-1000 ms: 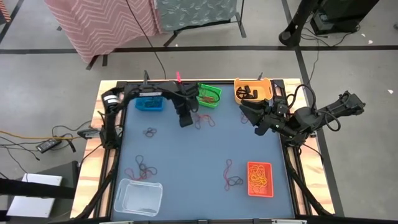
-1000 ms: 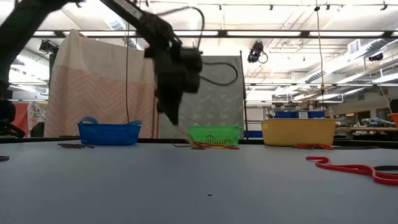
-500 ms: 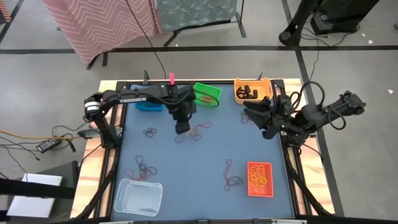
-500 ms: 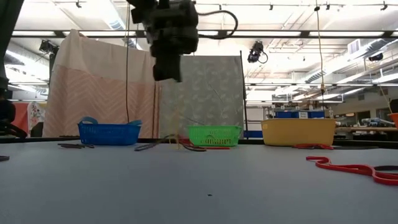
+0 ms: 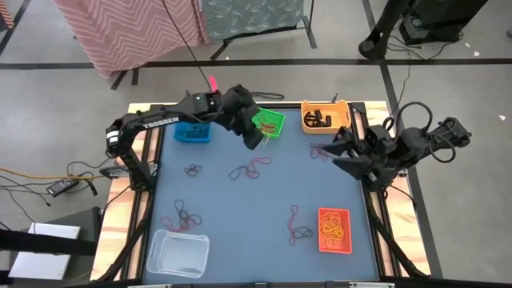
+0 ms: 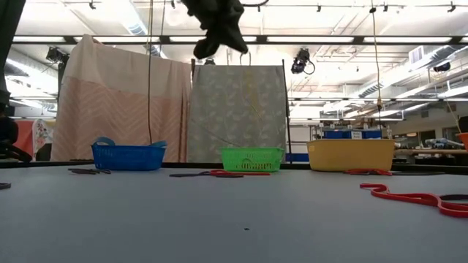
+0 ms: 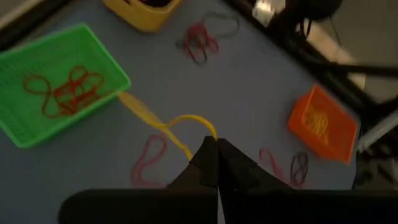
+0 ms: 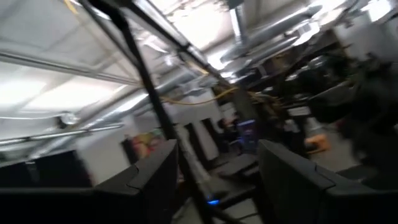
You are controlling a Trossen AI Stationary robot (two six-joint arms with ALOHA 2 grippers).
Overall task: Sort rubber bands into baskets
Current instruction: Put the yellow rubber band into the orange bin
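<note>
A yellow rubber band (image 7: 163,126) hangs clamped in the left end effector (image 7: 214,163), raised above the tabletop (image 5: 240,208) just at 7 o'clock of the green basket (image 5: 270,122) — carry in progress, I judge. Five baskets counted; green, yellow-orange (image 5: 323,117) and red-orange (image 5: 334,230) hold bands, while some five loose clusters remain. Right end effector (image 5: 340,152) waits at 3 o'clock, fingers apart, empty.
</note>
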